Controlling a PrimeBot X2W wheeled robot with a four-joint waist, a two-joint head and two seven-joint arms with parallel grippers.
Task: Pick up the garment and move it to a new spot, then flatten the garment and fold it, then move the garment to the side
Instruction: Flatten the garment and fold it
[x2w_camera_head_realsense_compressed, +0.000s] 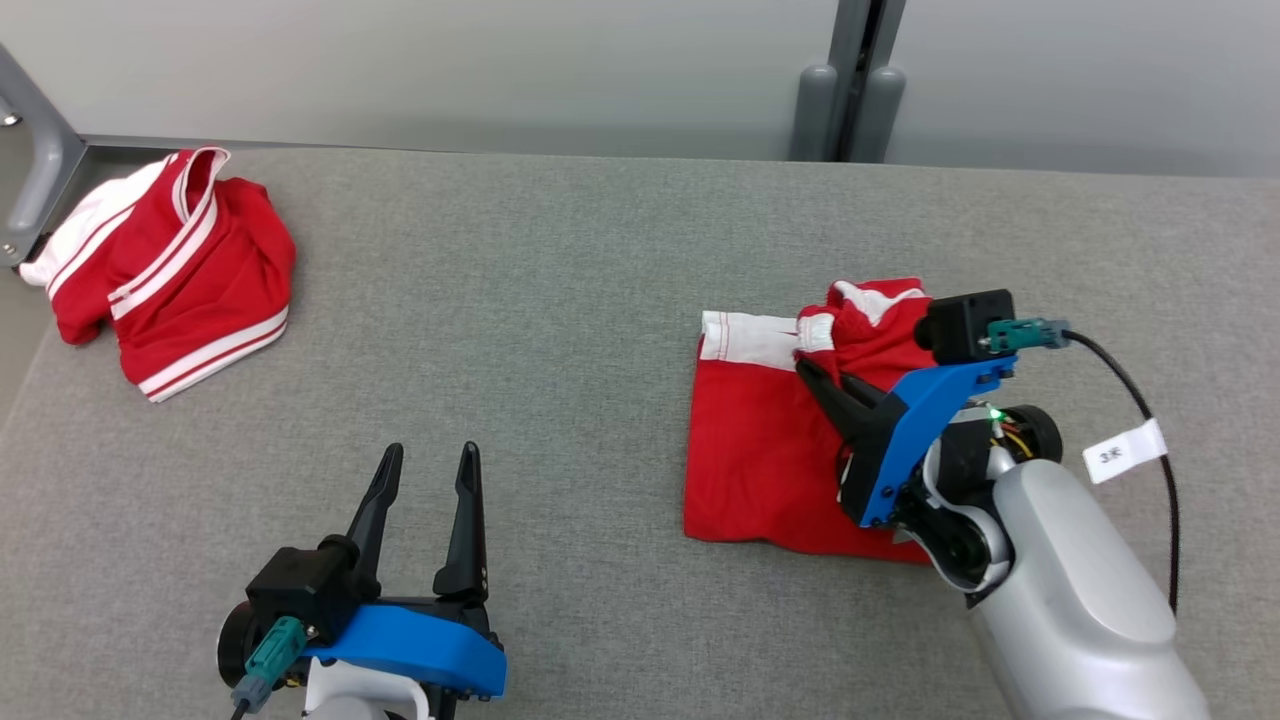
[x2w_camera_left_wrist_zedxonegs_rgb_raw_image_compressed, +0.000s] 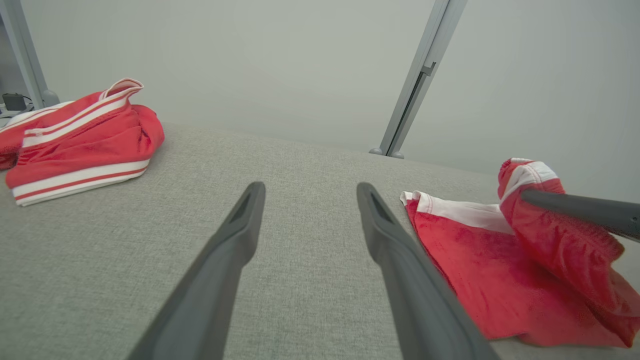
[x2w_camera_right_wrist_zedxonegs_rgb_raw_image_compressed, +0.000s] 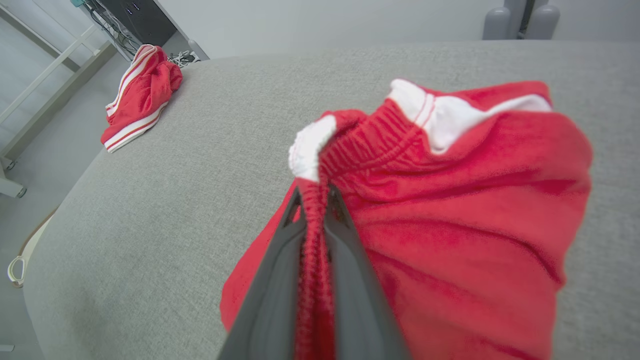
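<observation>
While my left tool (x2w_camera_head_realsense_compressed: 430, 450) hangs wide and empty over the near bench (x2w_camera_head_realsense_compressed: 560, 330), my right tool (x2w_camera_head_realsense_compressed: 808, 368) is pinched on the waistband of the red garment (x2w_camera_head_realsense_compressed: 755, 460), holding that edge raised above the rest, which lies flat at the right. Farther off, a second red garment (x2w_camera_head_realsense_compressed: 170, 270) sits crumpled at the far left corner.

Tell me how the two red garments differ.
The left garment lies bunched at the far left corner of the table, untouched; the right garment lies partly flat, its waistband pinched and lifted by the right gripper. The left garment shows striped white hems; the right garment a broad white band. Both are red with white trim.
</observation>
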